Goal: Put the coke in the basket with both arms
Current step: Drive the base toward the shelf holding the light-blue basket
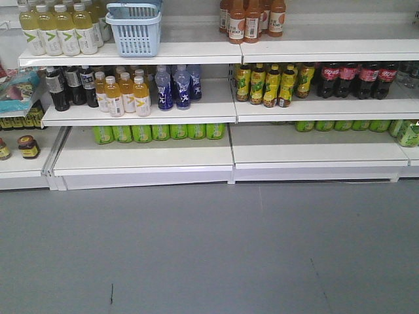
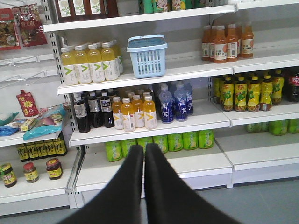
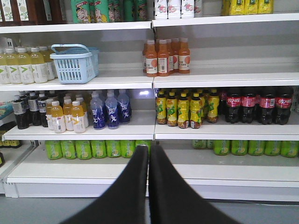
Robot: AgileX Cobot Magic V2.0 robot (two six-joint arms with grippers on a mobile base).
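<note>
The pale blue slotted basket (image 1: 134, 36) stands on the top shelf, left of centre, beside a row of yellow drink bottles. It shows too in the left wrist view, basket (image 2: 148, 63), and in the right wrist view, basket (image 3: 74, 70). The coke is in view. My left gripper (image 2: 143, 148) is shut with nothing in it and hangs in front of the shelves, well short of them, below the basket. My right gripper (image 3: 149, 149) is shut and empty as well, at about the shelf unit's middle seam. Neither arm appears in the front view.
Dark cola bottles with red labels (image 1: 357, 80) stand on the middle shelf at right, next to yellow-green bottles (image 1: 272, 84). Orange bottles (image 1: 252, 19) are on the top shelf at right. Blue bottles (image 1: 177, 86) and green bottles (image 1: 160, 132) fill the lower shelves. Grey floor (image 1: 209, 255) lies in front.
</note>
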